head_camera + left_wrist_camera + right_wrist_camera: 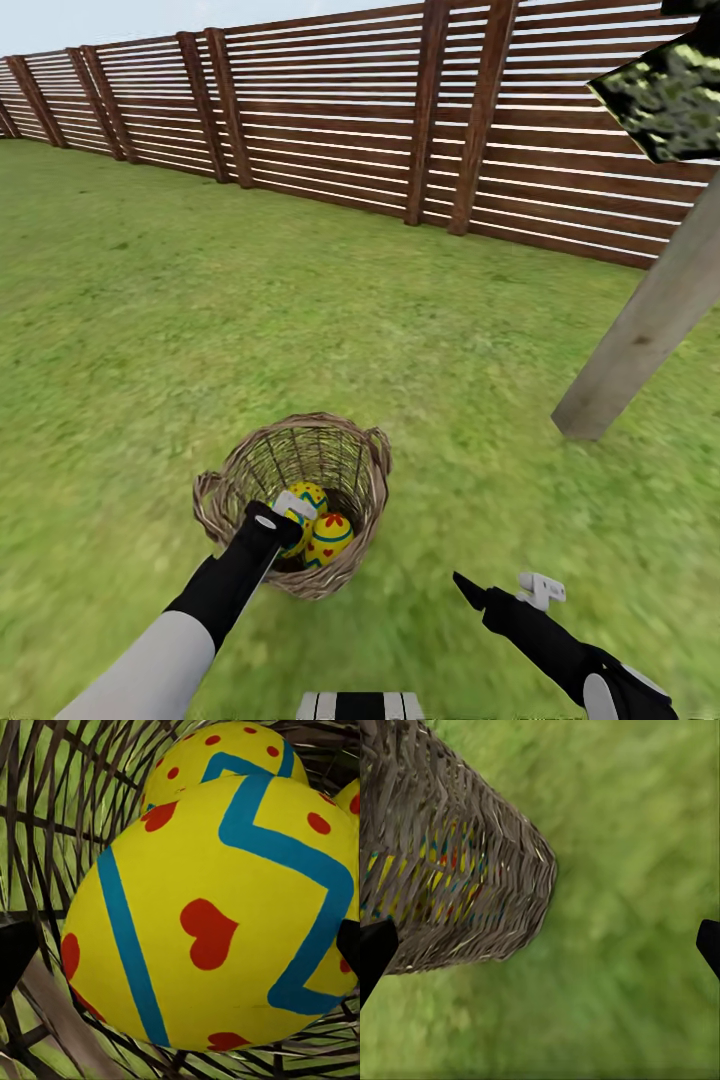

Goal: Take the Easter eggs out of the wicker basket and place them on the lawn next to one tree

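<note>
Three Easter eggs point(318, 525) are seen inside the wicker basket point(296, 500), which stands upright on the lawn point(150, 330) left of centre. The left gripper point(292, 510) is lowered into the basket among the eggs; in the left wrist view its jaws stand apart on either side of one egg point(214, 930), and contact cannot be judged. The right gripper point(505, 590) is held above the grass, just right of the basket, its jaws spread wide and empty. Further right, the tree point(645, 330) is rooted before the fence point(400, 120).
</note>
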Motion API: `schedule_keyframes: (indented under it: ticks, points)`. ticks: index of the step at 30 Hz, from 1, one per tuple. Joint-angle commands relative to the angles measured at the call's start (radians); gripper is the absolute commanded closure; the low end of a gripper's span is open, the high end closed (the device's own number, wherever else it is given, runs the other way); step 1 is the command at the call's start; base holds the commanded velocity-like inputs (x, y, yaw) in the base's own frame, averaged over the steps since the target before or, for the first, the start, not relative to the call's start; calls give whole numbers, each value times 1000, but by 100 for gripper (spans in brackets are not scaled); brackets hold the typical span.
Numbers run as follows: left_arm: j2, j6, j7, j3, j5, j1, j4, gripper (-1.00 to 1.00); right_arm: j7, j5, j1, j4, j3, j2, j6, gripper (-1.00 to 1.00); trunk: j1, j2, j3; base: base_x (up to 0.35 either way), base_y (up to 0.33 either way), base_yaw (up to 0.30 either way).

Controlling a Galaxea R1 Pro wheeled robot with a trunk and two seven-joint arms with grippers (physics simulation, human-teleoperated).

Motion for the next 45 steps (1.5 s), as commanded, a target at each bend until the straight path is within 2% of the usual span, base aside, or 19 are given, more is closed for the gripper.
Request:
schedule_keyframes:
  ticks: [1,6,8,11,20,30,33,45]
  points:
    - [0,-1,2,-2,-5,0,-1,-100,3,-4,-1,-1,-3,1,8,-100,0,0,-1,0,0,0]
    - [0,-34,-5,-1,-5,2,-1,-100,3,-4,-1,-1,-3,1,8,-100,0,0,-1,0,0,0]
    - [0,-36,-5,-1,-5,3,-1,-100,3,-4,-1,-1,-3,1,9,-100,1,-1,-9,0,0,0]
    - [0,-37,-6,-2,-5,3,-2,-100,3,-4,-1,-1,-3,1,8,-100,2,-2,-20,0,0,0]
    - [1,-35,-12,-25,-5,2,-2,-100,4,-4,0,-1,-3,1,9,-100,2,-2,-24,0,0,0]
    - [2,-34,-13,-27,-8,1,0,-100,3,-4,0,-1,-3,1,9,-100,3,-2,-28,0,0,0]
    - [2,-34,-13,-27,-10,1,1,-100,3,-4,0,-1,-3,1,9,-100,4,-3,-40,0,0,0]
    - [2,-32,-4,-25,-11,3,2,-100,4,-4,0,-1,-3,1,9,-100,5,-3,-43,0,0,0]
